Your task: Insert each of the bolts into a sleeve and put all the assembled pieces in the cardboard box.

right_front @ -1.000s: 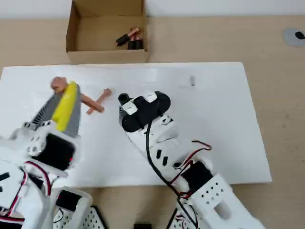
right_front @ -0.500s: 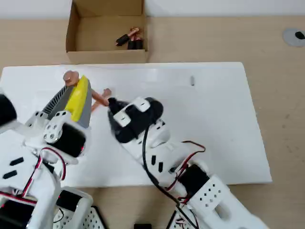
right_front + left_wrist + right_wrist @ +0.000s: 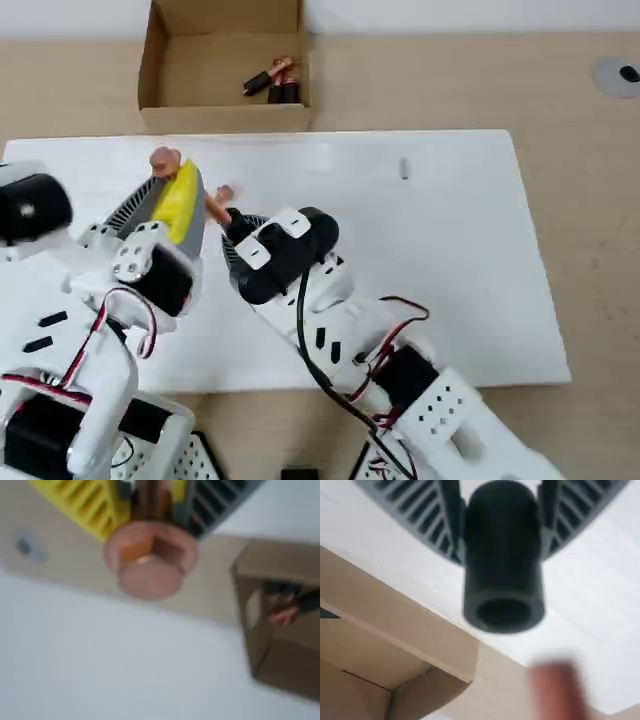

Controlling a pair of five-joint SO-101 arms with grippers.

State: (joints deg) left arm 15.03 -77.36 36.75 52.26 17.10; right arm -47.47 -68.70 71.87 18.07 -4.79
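Although assembled pieces [image 3: 272, 80] already lie in the cardboard box [image 3: 155, 70], which stands on the table just beyond the far edge of the white board [image 3: 450, 250], the task is judged only partly done. At least two bolt-and-sleeve sets appear inside; the exact count cannot be told.

Left gripper [image 3: 168, 185]: closed on the shank of a copper bolt [image 3: 150, 560], head outward, above the board's far left part.

Right gripper [image 3: 502, 520]: closed on a black sleeve [image 3: 502, 580], open end toward the held bolt, near but apart from it.

One loose bolt [image 3: 218, 198] lies on the board between the two. Outstanding: joining this pair, boxing it, then dealing with the loose bolt.
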